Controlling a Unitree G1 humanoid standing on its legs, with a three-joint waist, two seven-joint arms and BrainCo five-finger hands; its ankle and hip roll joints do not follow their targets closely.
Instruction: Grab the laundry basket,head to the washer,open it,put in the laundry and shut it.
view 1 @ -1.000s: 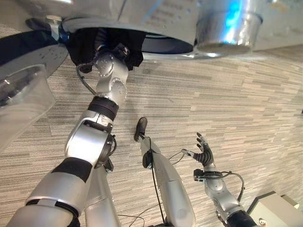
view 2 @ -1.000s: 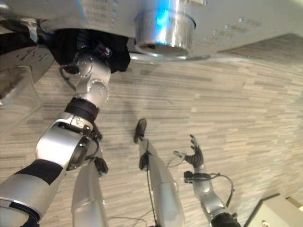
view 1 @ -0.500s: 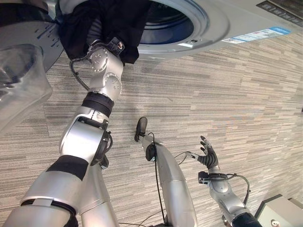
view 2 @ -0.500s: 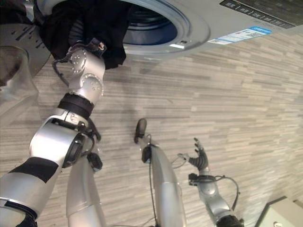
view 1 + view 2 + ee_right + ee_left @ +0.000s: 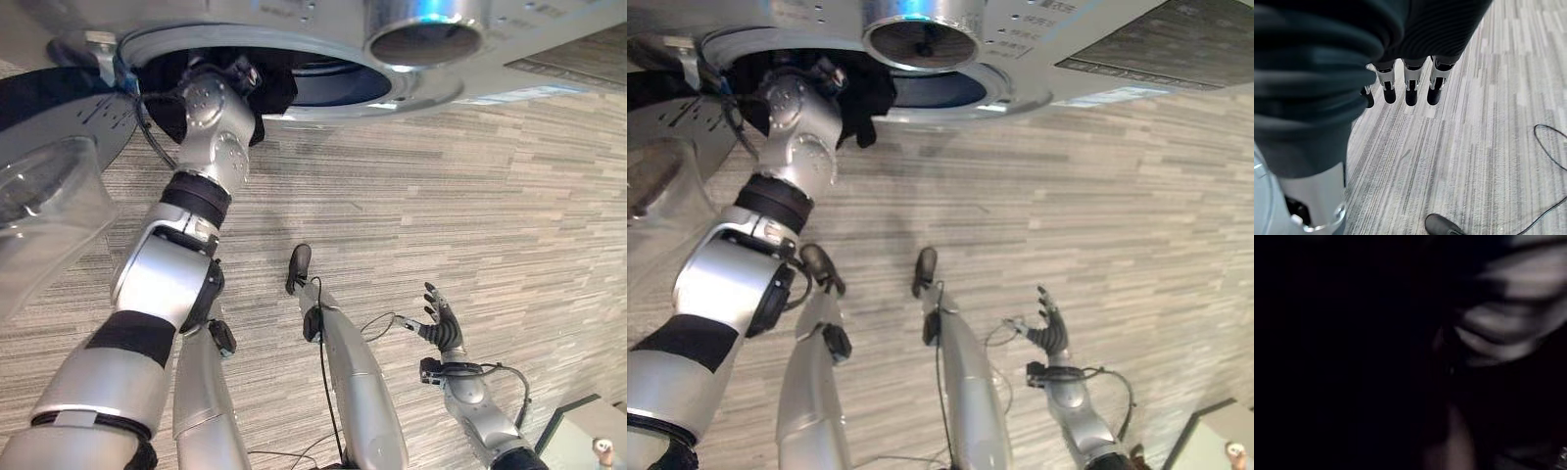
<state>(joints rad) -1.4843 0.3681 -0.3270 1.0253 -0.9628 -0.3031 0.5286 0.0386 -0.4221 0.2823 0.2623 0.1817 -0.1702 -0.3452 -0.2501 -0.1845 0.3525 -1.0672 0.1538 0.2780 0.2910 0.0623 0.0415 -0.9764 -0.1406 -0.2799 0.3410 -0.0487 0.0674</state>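
L arm reaches into washer [image 5: 294, 73] drum w/ dark laundry [image 5: 279, 88] at the opening; L hand buried, grip can't tell, prob. still bunched in cloth. R hand [image 5: 441, 323] spread, idle over floor. Push cloth fully past rim before letting go.
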